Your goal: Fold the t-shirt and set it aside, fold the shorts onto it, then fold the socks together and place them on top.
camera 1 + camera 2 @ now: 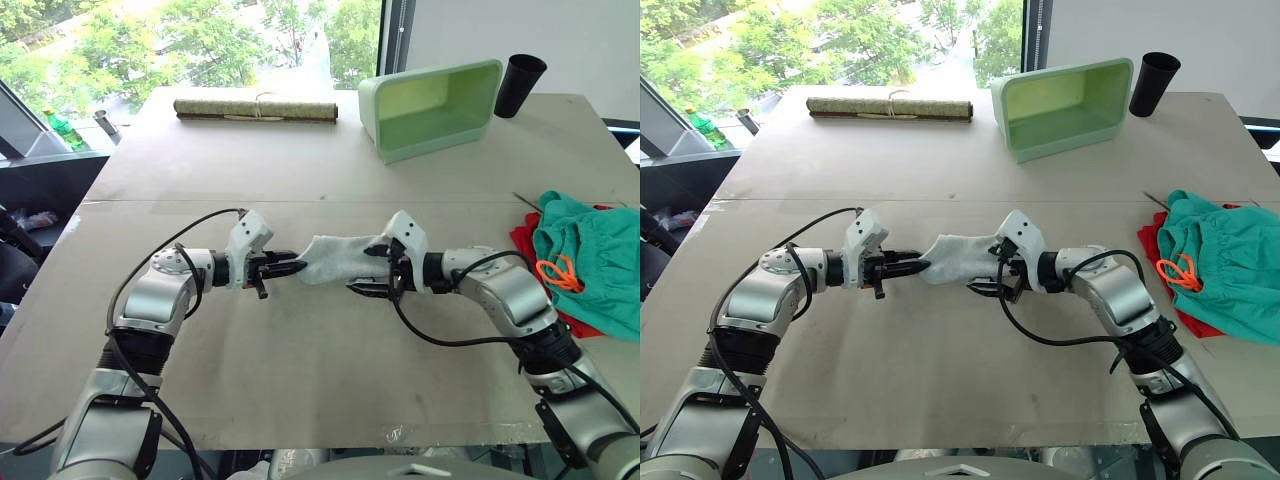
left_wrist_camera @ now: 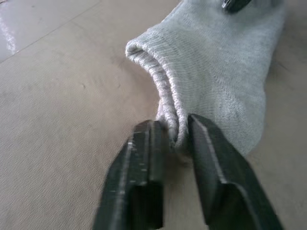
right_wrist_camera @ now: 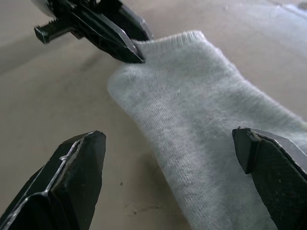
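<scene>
The left gripper is pinching the edge of the socks on the table; the right gripper is hovering spread wide over their other end.

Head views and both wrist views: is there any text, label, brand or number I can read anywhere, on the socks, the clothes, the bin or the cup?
None can be read.
socks: plain knit, no print.
shorts and t-shirt: no label visible.
green bin, black cup, rolled mat: no markings.
green bottle beyond the table: any label is too small to read.
</scene>
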### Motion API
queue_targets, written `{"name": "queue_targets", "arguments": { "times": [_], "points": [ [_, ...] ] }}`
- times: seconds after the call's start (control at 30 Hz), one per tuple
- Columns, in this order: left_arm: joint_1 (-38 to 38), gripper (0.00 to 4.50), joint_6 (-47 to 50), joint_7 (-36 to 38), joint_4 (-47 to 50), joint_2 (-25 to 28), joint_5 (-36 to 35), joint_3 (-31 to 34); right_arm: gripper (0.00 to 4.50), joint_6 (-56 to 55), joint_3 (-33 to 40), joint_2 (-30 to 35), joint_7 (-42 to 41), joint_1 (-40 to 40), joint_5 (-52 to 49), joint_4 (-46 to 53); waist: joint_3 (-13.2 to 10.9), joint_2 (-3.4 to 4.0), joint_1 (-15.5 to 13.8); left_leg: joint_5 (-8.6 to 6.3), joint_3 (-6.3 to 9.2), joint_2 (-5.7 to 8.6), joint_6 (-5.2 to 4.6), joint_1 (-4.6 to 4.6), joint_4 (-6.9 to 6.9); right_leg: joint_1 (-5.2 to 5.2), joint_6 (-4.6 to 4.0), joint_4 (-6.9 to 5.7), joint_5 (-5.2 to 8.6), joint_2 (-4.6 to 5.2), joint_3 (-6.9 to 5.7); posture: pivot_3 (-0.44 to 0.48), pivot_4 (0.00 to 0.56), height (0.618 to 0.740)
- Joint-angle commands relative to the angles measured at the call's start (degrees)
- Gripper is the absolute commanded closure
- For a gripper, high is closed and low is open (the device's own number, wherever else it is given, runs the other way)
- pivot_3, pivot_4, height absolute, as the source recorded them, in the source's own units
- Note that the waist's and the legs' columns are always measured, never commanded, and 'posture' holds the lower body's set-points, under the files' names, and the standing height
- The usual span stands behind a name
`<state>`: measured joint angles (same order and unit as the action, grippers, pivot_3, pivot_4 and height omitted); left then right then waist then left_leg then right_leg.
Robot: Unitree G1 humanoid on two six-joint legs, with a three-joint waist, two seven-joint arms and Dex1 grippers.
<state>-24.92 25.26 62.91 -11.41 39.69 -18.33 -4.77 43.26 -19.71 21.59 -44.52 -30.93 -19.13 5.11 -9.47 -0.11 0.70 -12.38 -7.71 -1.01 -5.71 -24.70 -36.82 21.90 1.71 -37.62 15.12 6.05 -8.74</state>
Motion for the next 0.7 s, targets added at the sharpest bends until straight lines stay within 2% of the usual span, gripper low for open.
{"name": "queue_targets", "arguments": {
  "times": [0.03,0.13,0.2,0.33,0.43,0.6,0.7],
  "points": [
    [-1.42,1.85,-0.11,-2.1,0.15,-0.34,-0.18,2.63,0.0,-0.55,0.28,-0.54,0.12,-0.71,0.96,-1.47,0.0,0.0,0.0,0.0,0.0,0.0,0.01,0.0,0.0,0.0,0.0,0.0,0.0,0.0,0.0,0.0,0.15,0.74],
    [-1.09,0.61,0.29,-1.01,1.85,1.31,-1.26,4.16,0.0,0.16,-0.07,-0.24,-0.22,-0.72,1.65,-2.18,0.0,-0.01,0.04,0.01,0.01,0.0,0.01,0.01,-0.02,0.0,0.0,-0.01,0.0,0.0,0.0,0.0,0.15,0.74],
    [-1.23,0.15,1.02,0.33,2.87,2.63,-3.07,6.33,0.0,0.19,0.07,-0.15,-0.37,-0.67,1.7,-2.03,0.0,0.0,0.12,0.0,0.01,0.0,0.01,0.0,-0.01,0.0,0.0,0.0,0.0,0.0,0.0,0.0,0.15,0.74],
    [-4.69,0.15,4.92,2.29,6.4,3.55,-10.92,12.63,0.0,0.66,1.46,-0.15,-0.26,-0.74,0.82,-0.55,0.0,0.0,-0.05,0.0,0.03,-0.01,0.02,0.0,0.0,0.01,0.0,0.01,0.0,0.0,0.0,0.0,0.15,0.74],
    [-7.16,0.15,8.93,1.2,11.7,0.07,-16.16,12.77,0.0,1.71,4.08,-0.88,-0.16,-1.46,-1.74,2.28,0.0,-0.01,-0.28,0.0,0.1,0.0,0.02,-0.05,-0.05,-0.03,0.0,0.07,0.0,0.02,-0.03,0.0,0.15,0.74],
    [-7.85,0.15,9.65,-4.02,13.92,-7.01,-13.23,6.45,0.0,1.96,12.4,-1.25,-1.06,-1.3,-9.05,8.39,0.0,-0.01,-0.13,0.02,0.08,0.08,-0.01,-0.03,-0.04,-0.16,0.02,0.06,-0.02,0.04,-0.02,0.0,0.15,0.74],
    [-7.8,0.15,7.73,-5.43,13.15,-9.32,-10.1,2.86,0.0,3.58,17.02,0.29,-0.06,-0.42,-11.78,9.88,-0.01,-0.02,-0.09,0.16,0.09,0.07,-0.26,-0.03,-0.04,-0.15,0.02,-0.01,-0.01,-0.05,-0.03,0.0,0.15,0.74]
  ]
}}
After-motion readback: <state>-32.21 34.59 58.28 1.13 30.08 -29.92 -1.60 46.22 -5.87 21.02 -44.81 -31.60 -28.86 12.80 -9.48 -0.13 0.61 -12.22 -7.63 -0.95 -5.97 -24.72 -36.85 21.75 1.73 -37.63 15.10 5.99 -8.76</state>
